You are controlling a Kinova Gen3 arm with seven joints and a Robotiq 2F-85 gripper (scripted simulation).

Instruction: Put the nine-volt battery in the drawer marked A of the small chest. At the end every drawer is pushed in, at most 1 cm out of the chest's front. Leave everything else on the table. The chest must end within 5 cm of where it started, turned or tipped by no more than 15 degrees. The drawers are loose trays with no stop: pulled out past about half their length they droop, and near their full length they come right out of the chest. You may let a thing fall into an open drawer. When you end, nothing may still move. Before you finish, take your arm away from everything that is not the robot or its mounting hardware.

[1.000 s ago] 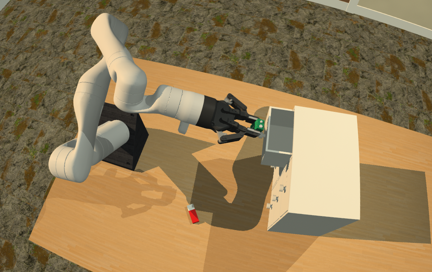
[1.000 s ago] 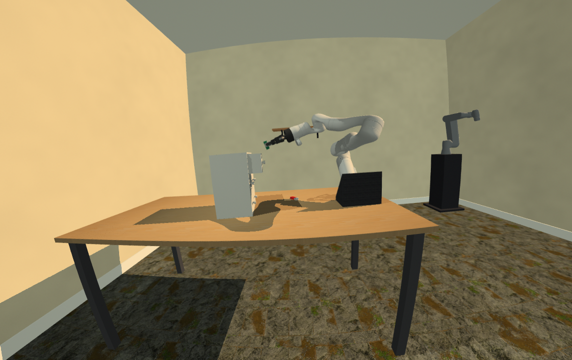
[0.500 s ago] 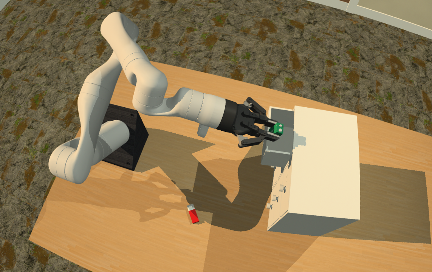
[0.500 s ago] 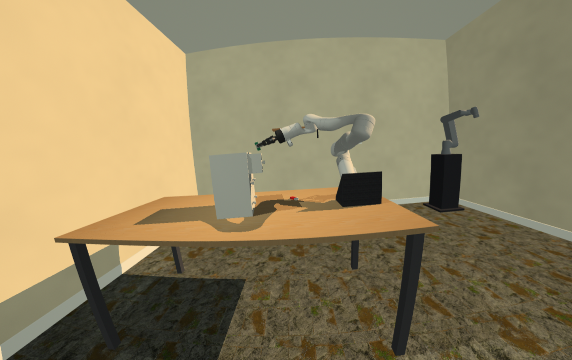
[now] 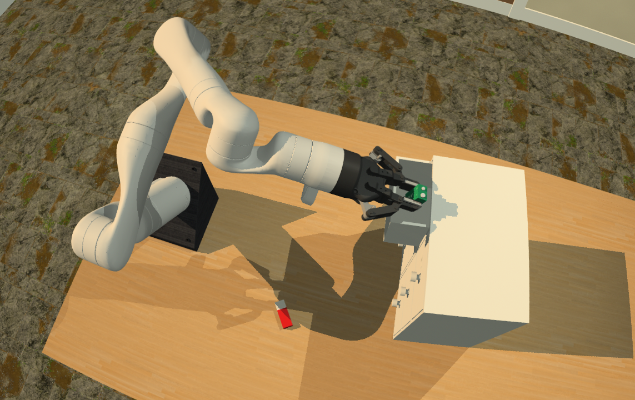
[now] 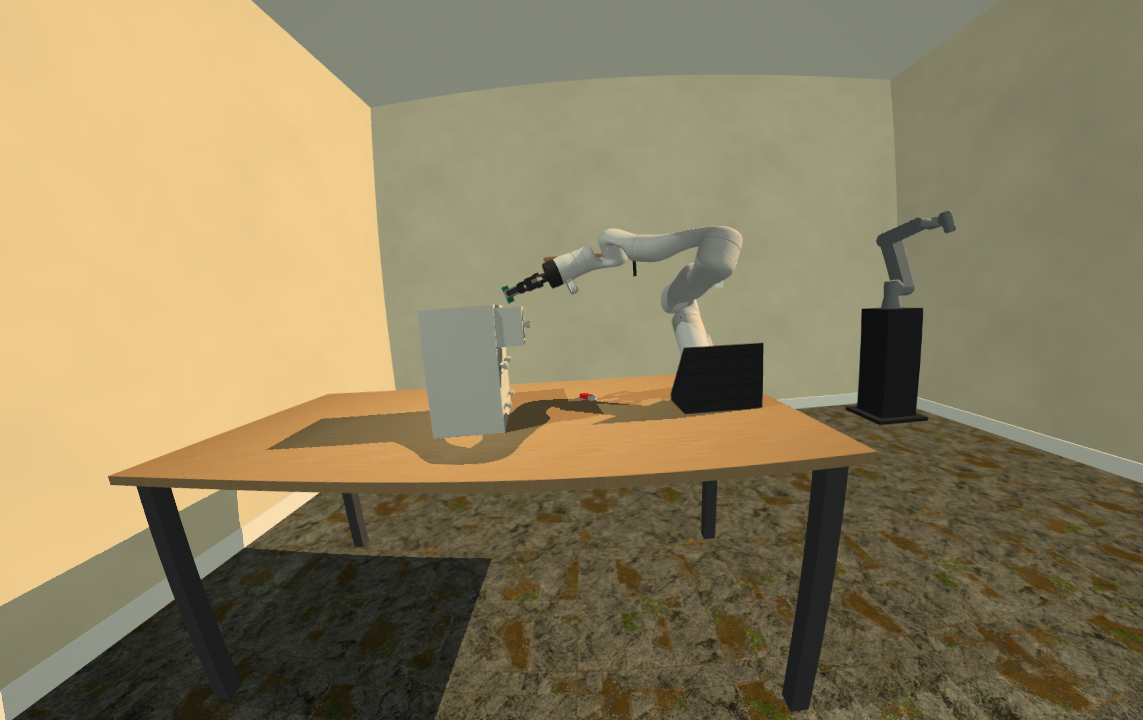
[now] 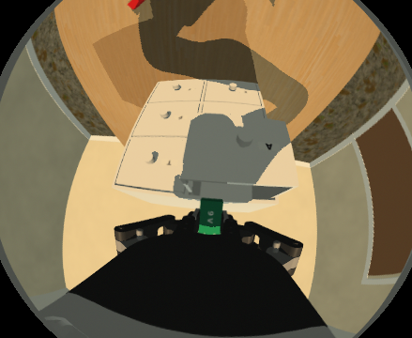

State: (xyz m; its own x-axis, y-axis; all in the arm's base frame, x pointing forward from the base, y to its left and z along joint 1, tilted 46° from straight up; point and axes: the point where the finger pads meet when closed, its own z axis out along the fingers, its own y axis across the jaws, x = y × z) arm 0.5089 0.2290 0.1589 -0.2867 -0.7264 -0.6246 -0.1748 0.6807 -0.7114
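Observation:
My gripper (image 5: 411,195) is shut on the green nine-volt battery (image 5: 418,193) and holds it above the open top drawer (image 5: 404,194) of the cream chest (image 5: 464,248). The drawer stands pulled out from the chest's front at the top far corner. In the wrist view the battery (image 7: 209,217) sits between my fingers, right above the grey open drawer (image 7: 237,157). In the exterior view the battery (image 6: 505,288) hangs just over the chest's top front edge. I cannot read any drawer mark.
A red and grey small block (image 5: 284,314) lies on the table in front of the chest. The black arm base (image 5: 183,204) stands at the table's left. The other drawers (image 5: 406,283) look pushed in. A second arm on a black pedestal (image 6: 890,358) stands on the floor.

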